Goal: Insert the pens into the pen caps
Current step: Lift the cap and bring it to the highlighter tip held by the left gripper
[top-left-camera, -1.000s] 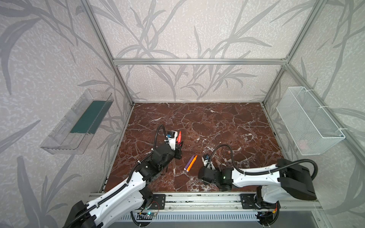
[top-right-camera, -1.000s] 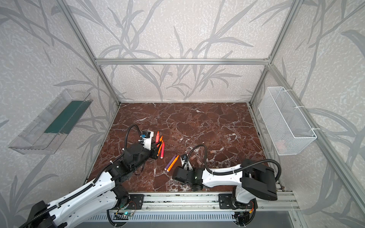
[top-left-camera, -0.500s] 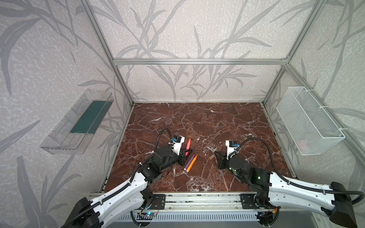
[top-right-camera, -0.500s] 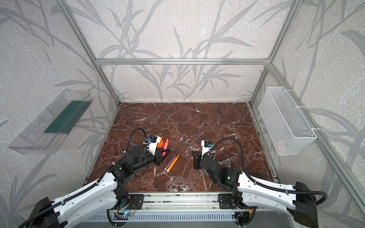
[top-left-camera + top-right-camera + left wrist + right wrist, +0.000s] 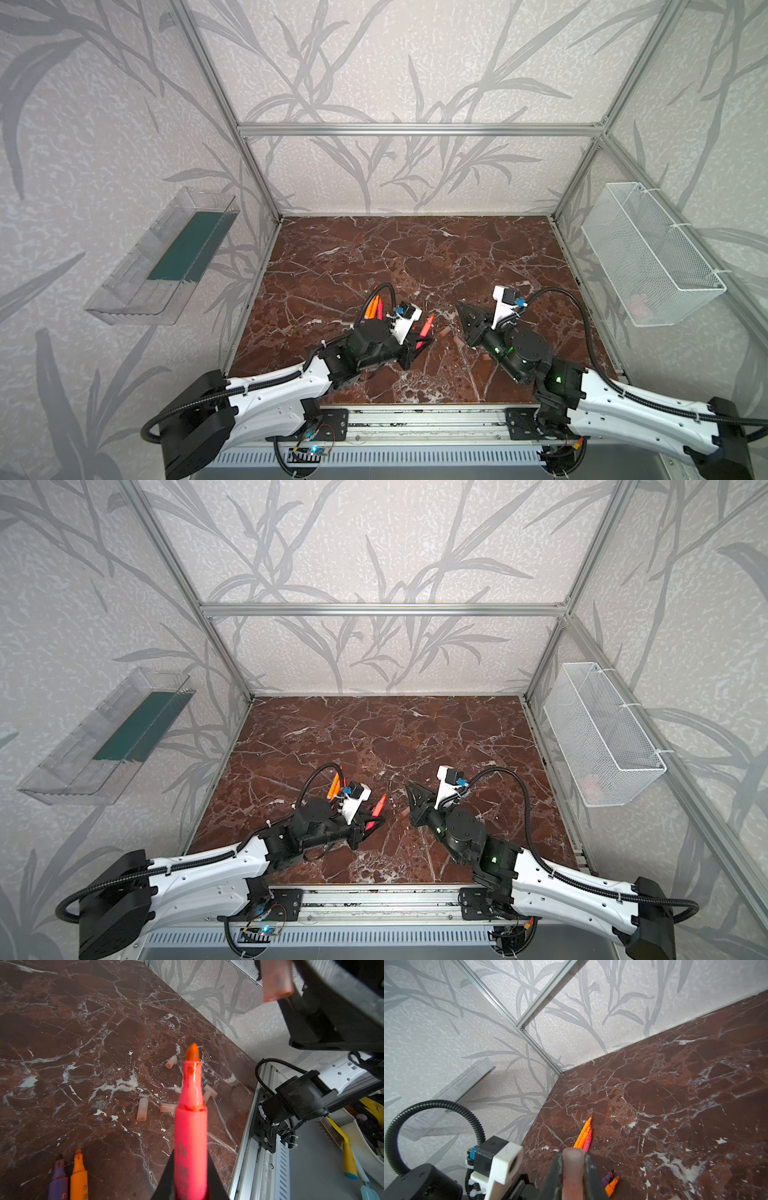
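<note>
In left pincer [image 5: 190, 1160], pink pen [image 5: 191, 1124], clamped

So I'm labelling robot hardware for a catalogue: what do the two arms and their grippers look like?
The left arm and right arm have white shells with black joints and small green lights. A ribbed black cable loops from each wrist to a white camera block with a blue connector. The left gripper and right gripper end in black, pointed, wedge-shaped fingers.
</note>
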`<state>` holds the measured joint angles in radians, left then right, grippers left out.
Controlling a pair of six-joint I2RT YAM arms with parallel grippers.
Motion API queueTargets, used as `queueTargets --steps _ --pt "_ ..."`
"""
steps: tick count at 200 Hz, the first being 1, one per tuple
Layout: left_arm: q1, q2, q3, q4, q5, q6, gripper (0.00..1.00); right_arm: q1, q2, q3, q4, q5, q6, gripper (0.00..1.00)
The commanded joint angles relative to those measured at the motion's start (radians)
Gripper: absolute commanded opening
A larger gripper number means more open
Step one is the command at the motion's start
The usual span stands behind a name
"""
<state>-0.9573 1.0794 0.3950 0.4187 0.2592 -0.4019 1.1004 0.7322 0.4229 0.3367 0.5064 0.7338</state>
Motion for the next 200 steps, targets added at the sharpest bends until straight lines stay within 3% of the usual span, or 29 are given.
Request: queueTargets --steps 1,68,200 --pt "-0.013 0.013 0.045 0.068 -0.023 0.012 0.00 -0.004 0.023 -0.007 0.121 -0.034 -0.018 0.08" --pt "-0.022 0.013 0.039 0.067 -0.047 0.009 0.00 -0.005 0.164 0.037 0.204 -0.078 0.006 0.05" --pt "-0.026 0.049 0.056 0.078 -0.039 0.003 0.00 -0.023 0.264 0.049 0.278 -0.008 0.033 0.04"
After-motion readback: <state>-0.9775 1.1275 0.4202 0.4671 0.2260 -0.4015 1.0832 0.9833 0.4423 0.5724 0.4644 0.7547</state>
